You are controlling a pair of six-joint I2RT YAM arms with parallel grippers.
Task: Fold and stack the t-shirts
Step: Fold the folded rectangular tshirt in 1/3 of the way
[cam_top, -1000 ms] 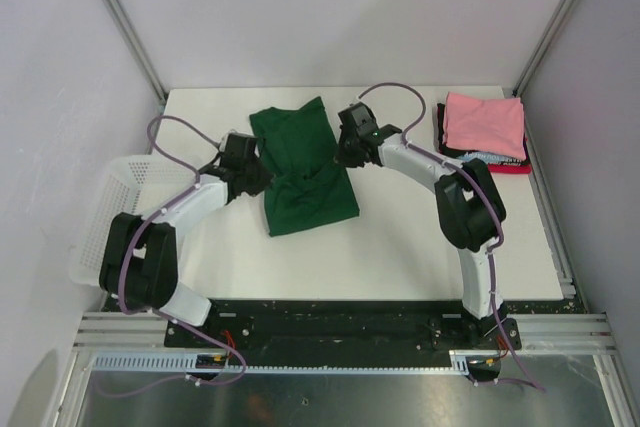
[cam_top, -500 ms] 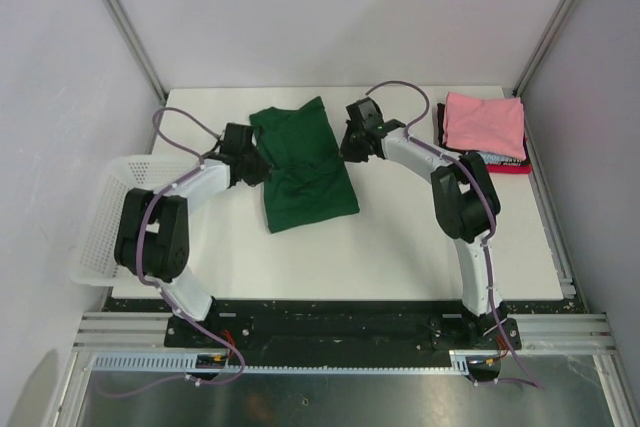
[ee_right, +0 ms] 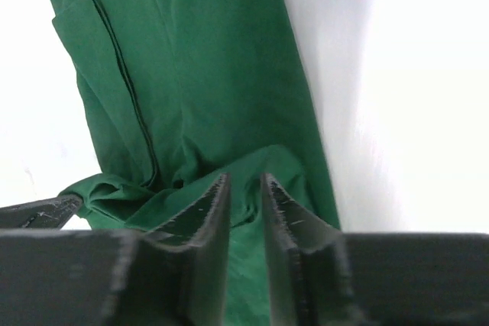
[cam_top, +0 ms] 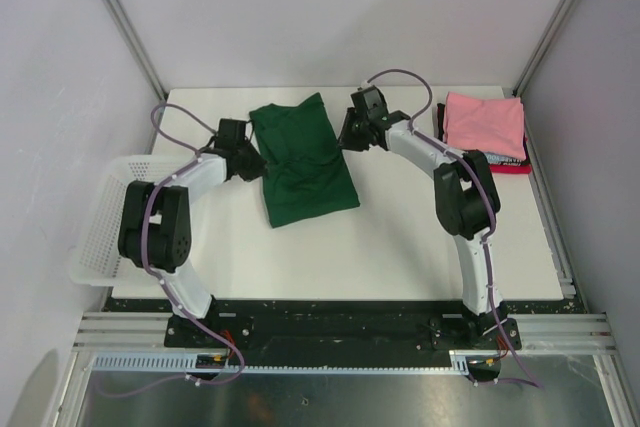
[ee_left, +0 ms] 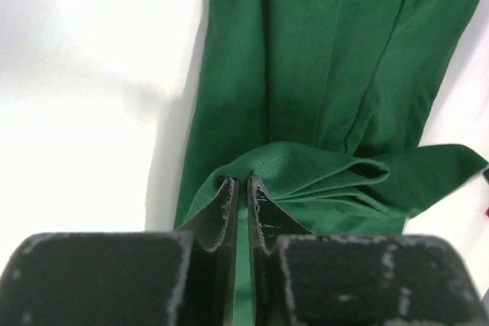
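Observation:
The dark green t-shirt [cam_top: 305, 162] lies folded lengthwise on the white table [cam_top: 400, 237], between my two grippers. My left gripper [cam_top: 258, 165] is at its left edge, shut on a raised fold of the green cloth [ee_left: 328, 59]; in the left wrist view the left gripper [ee_left: 241, 182] pinches that fold. My right gripper [cam_top: 346, 140] is at the shirt's right edge. In the right wrist view the right gripper [ee_right: 244, 181] has its jaws slightly apart, with loose green cloth [ee_right: 191, 74] lying in the gap. A folded pink t-shirt [cam_top: 484, 124] tops a stack with red and black ones [cam_top: 505, 163] at the back right.
A white mesh basket [cam_top: 100, 222] hangs off the table's left edge beside the left arm. Metal frame posts [cam_top: 120, 22] rise at the back corners. Grey walls close in the left, right and far sides.
Both grippers have moved toward the far side of the table along the shirt's edges. The right jaws, shut before, have parted. The left arm has straightened.

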